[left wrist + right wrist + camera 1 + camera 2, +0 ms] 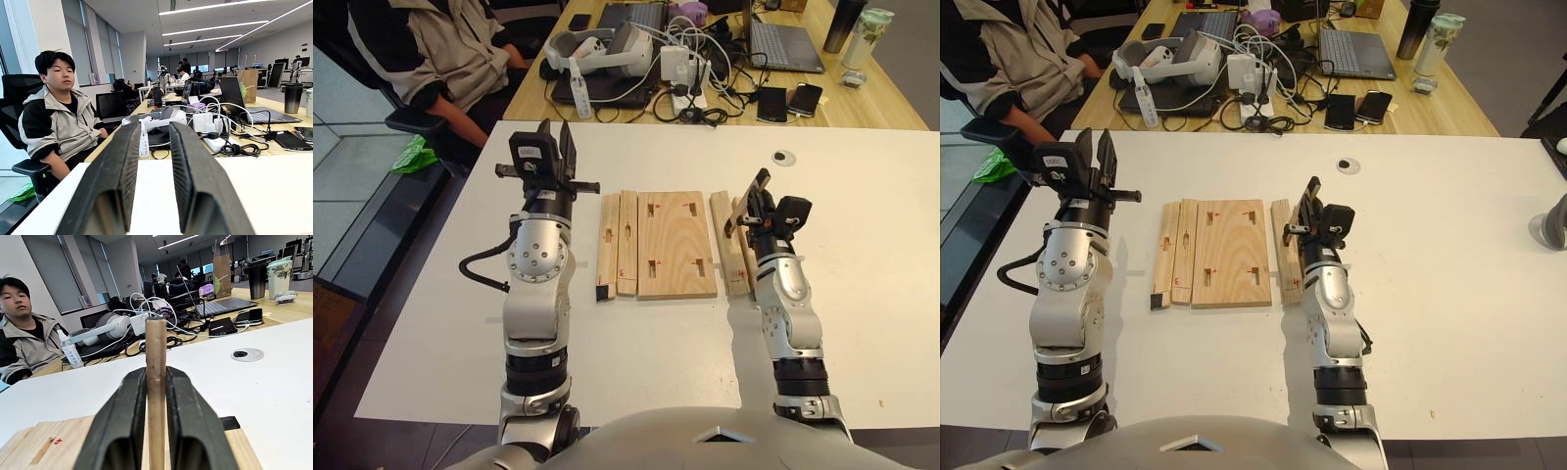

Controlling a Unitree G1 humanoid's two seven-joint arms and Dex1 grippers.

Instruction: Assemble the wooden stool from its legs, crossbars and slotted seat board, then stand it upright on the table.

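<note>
The slotted seat board [675, 245] lies flat mid-table. Two slotted wooden strips [617, 245] lie side by side against its left edge, and two more [722, 240] lie along its right edge. My right gripper [756, 188] sits at the far end of the outer right strip and is shut on a thin wooden stick. In the right wrist view the stick [156, 362] stands on edge between the two black fingers [124, 426]. My left gripper [556, 142] is raised left of the wood, pointing away from me. It is open, with nothing between its fingers [115, 176].
A round cable grommet [784, 157] sits in the white table behind the right gripper. The wooden desk [862, 98] beyond holds a headset, laptops, phones and cables. A seated person is at the back left. A grey object [1552, 223] stands at the table's right edge.
</note>
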